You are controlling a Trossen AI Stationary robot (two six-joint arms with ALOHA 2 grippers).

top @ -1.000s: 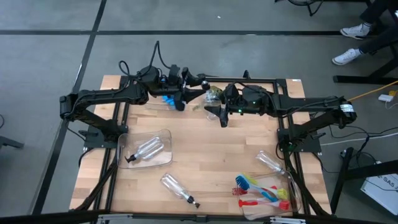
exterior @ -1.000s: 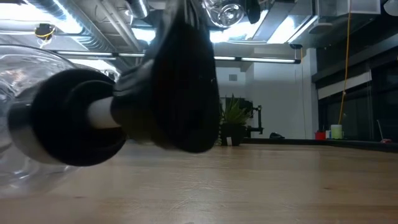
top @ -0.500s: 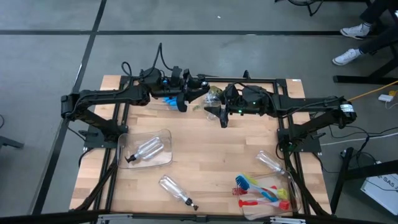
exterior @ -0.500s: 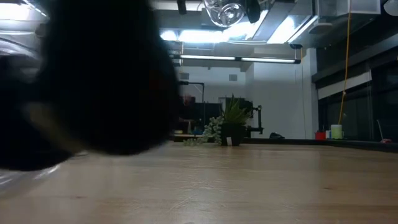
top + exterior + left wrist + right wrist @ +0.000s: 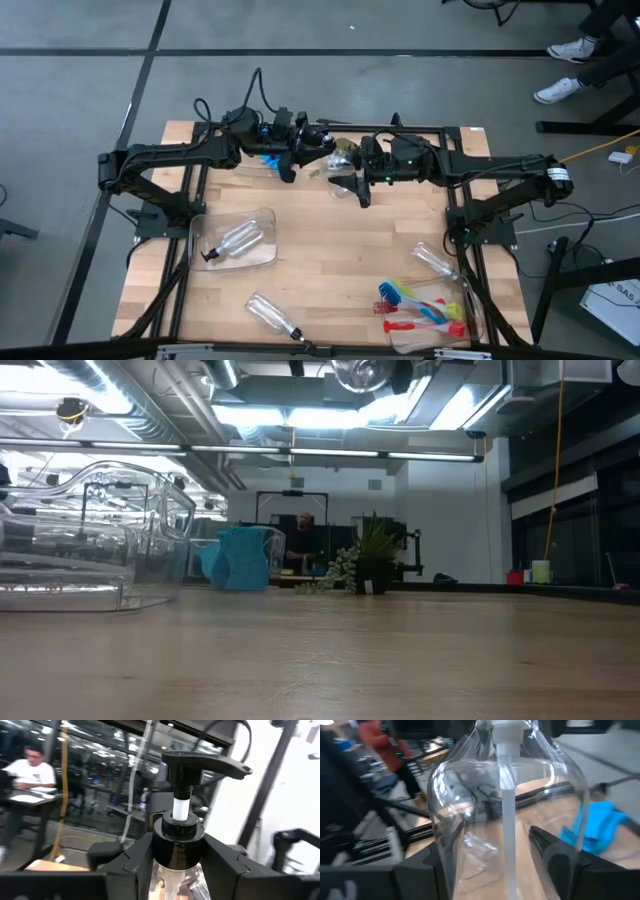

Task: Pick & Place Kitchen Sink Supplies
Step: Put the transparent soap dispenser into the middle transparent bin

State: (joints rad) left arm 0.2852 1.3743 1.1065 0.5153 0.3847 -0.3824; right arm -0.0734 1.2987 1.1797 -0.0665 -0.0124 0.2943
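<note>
A clear bottle with a black pump top hangs in the air above the table's far middle, between my two grippers. My left gripper comes at it from the left and is shut on its neck. From the right, my right gripper is shut on its clear body. A second bottle lies on its side on the table near the front edge. A third bottle lies in a clear bin. The blue sponge is at the far left. The brushes lie at the near right. My left gripper pinches the bottle's black collar, just under the pump head, between its two fingers. The fingers come about level from the table's left. My right gripper has the bottle's wide clear body between its two fingers, coming about level from the table's right. The bottle is clear of the table.
A clear bin stands at the left. Another bottle lies at the right, next to the clear bin holding the brushes. In the low view, a clear bin and the sponge stand at the left. People are in the room beyond.
The loose bottle near the front edge has rolled toward the table's near left. It no longer blocks the low view. Both grippers have stayed above the far middle with the held bottle.
</note>
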